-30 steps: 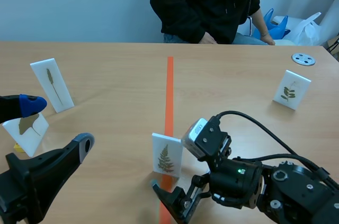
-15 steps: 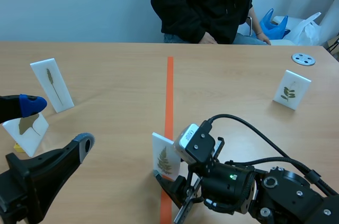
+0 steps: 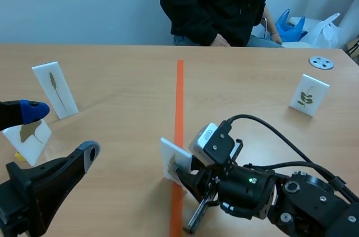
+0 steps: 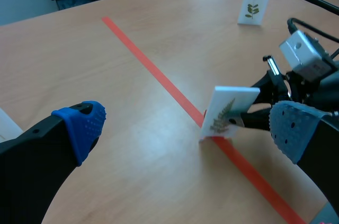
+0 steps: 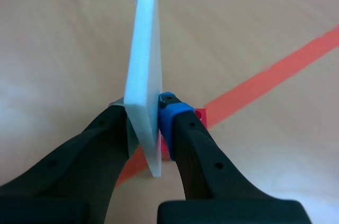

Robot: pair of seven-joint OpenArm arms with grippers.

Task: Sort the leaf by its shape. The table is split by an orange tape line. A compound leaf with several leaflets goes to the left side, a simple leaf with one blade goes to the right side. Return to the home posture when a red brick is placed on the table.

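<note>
A white card with a fern-like compound leaf point(image 3: 170, 160) point(image 4: 226, 112) stands tilted on the orange tape line point(image 3: 179, 94) near the front of the table. My right gripper point(image 3: 182, 173) point(image 5: 145, 121) is shut on it, one pad on each face; in the right wrist view the card point(image 5: 144, 70) shows edge-on between the fingers, with a red base point(image 5: 200, 115) behind. My left gripper point(image 3: 56, 133) point(image 4: 185, 126) stands open at the front left, apart from the card and holding nothing.
Two leaf cards stand on the left side: a narrow-leaf one point(image 3: 55, 90) and one point(image 3: 27, 136) by my left fingers. Another leaf card point(image 3: 309, 94) point(image 4: 254, 4) and a grey disc point(image 3: 321, 63) are at the far right. A person point(image 3: 219, 1) sits across the table.
My right gripper went from open to shut on the fern card, and the card now leans over. The left arm has not moved.
</note>
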